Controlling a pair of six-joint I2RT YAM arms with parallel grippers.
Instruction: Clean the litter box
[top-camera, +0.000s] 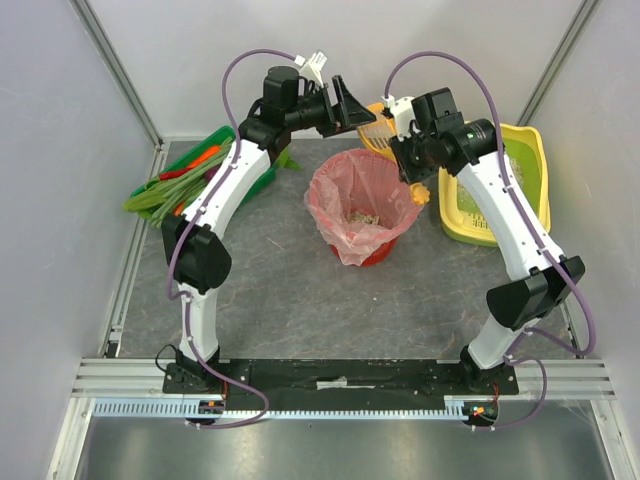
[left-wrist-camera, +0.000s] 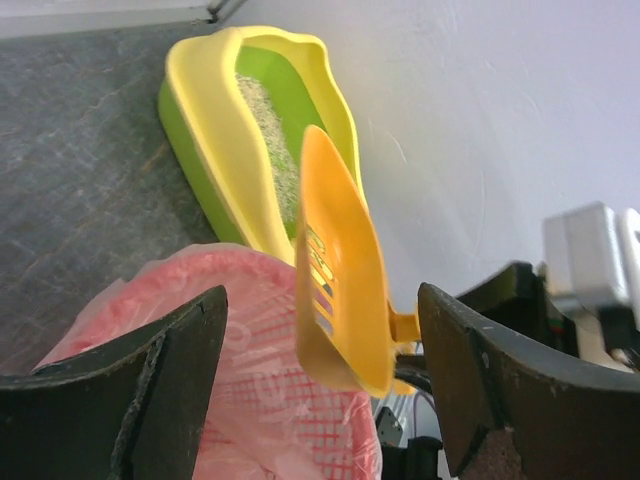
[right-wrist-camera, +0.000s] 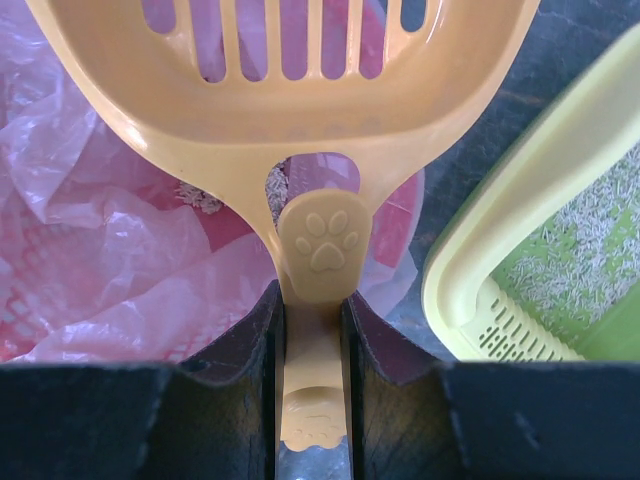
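Note:
The yellow litter box (top-camera: 497, 190), lime-green inside with pale litter, lies at the right of the table; it also shows in the left wrist view (left-wrist-camera: 250, 120) and the right wrist view (right-wrist-camera: 520, 250). My right gripper (top-camera: 405, 140) is shut on the handle of an orange slotted scoop (top-camera: 378, 130) and holds it above the far rim of the red basket lined with a pink bag (top-camera: 360, 205). In the right wrist view the gripper (right-wrist-camera: 312, 300) clamps the paw-marked handle, and the scoop (right-wrist-camera: 290, 90) looks empty. My left gripper (top-camera: 345, 103) is open and empty, its jaws either side of the scoop (left-wrist-camera: 340, 270) without touching.
A green tray of vegetables (top-camera: 200, 175) sits at the back left. The pink bag (right-wrist-camera: 100, 250) holds some pale litter (top-camera: 362, 215). Walls close the back and both sides. The grey table top (top-camera: 280, 290) lies in front of the basket.

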